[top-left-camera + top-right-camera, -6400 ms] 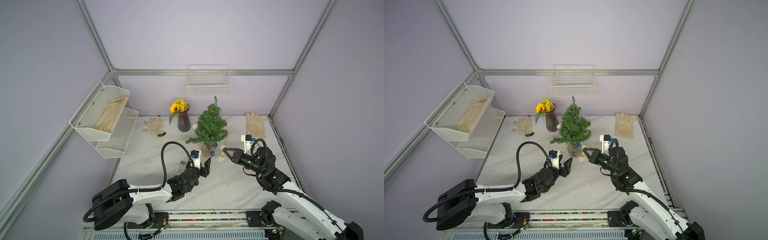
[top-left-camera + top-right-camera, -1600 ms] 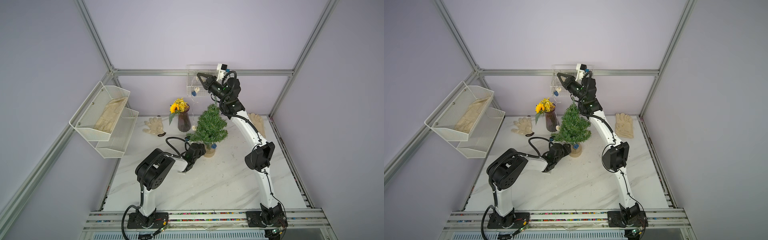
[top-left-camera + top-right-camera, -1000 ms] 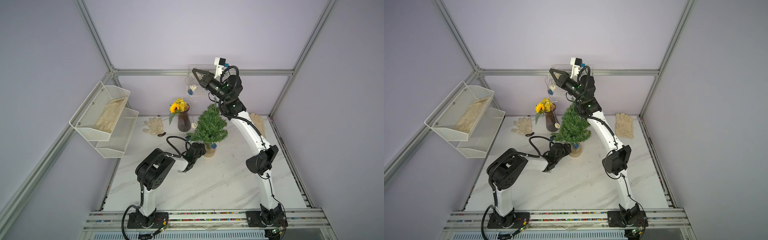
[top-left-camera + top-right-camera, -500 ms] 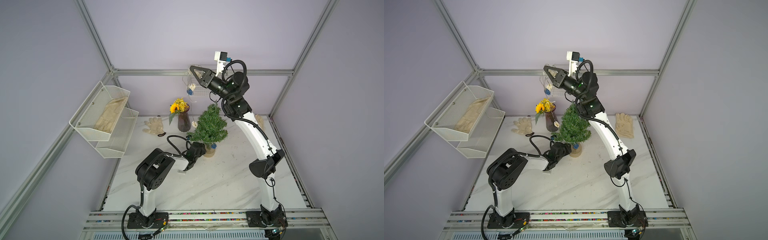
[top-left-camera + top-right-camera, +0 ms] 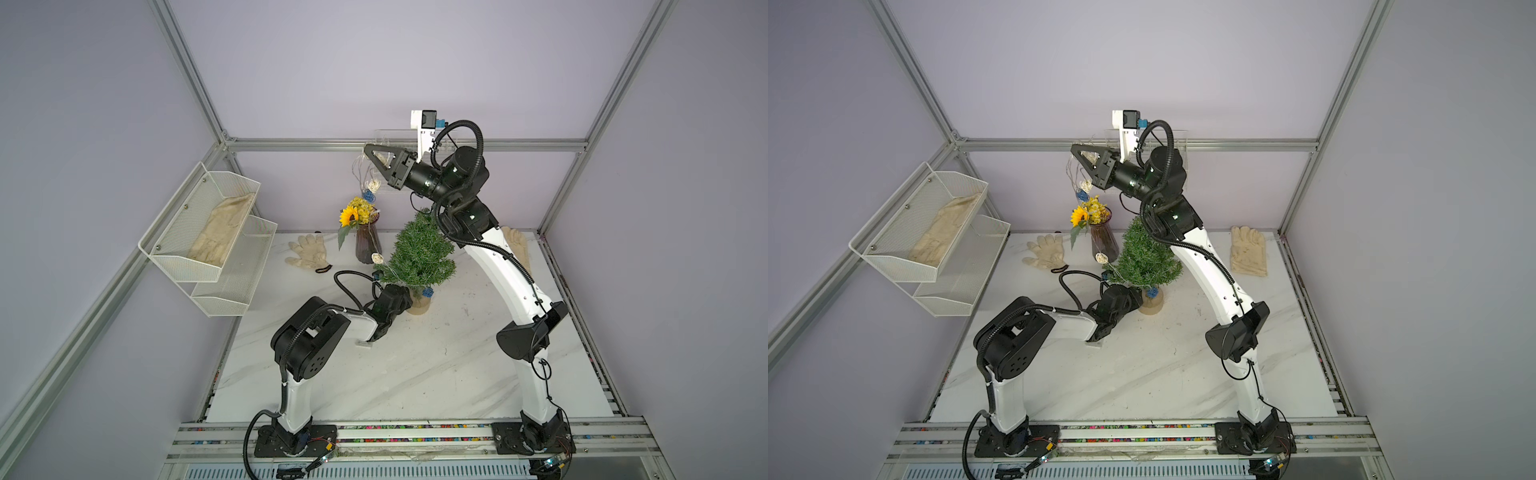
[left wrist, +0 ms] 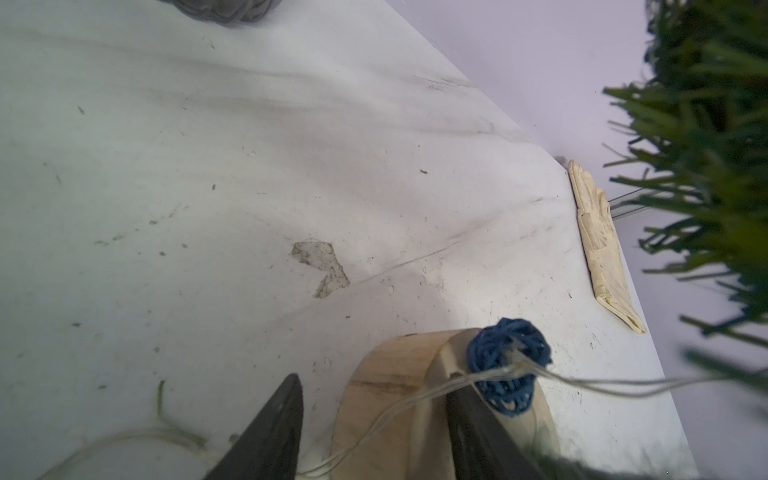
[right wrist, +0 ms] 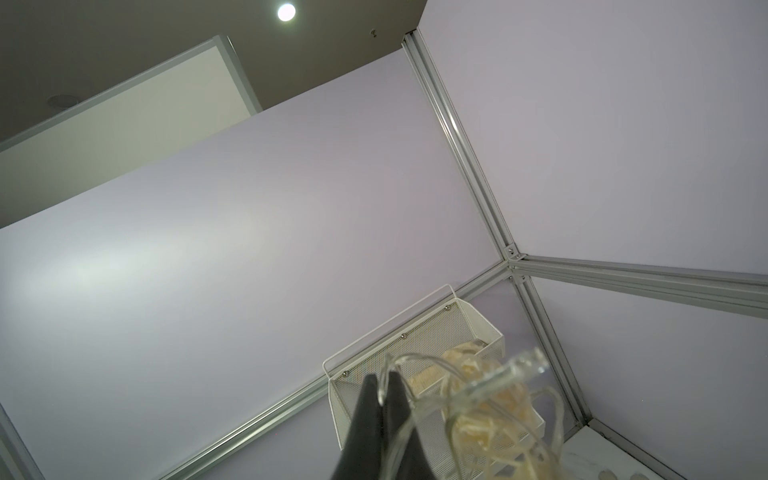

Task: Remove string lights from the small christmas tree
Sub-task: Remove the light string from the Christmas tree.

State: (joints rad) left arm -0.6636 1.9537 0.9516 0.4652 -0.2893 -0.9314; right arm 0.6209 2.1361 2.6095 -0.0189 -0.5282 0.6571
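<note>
The small christmas tree stands upright mid-table on its tan base. My left gripper is low at that base, a jaw on each side, part open. My right gripper is raised high above the vase, shut on the string lights' pale wire. A loop with a cream ball and a blue ball hangs from it. The wire runs down to a cream ball beside the tree. A blue ball rests against the base.
A dark vase of yellow flowers stands just left of the tree, under the hanging strand. Cream gloves lie at the back left and back right. A white mesh shelf on the left wall holds another glove.
My right gripper has risen and swung left and back, carrying the strand from the tree's right side to over the vase. The left gripper has come down to the tree's base.
</note>
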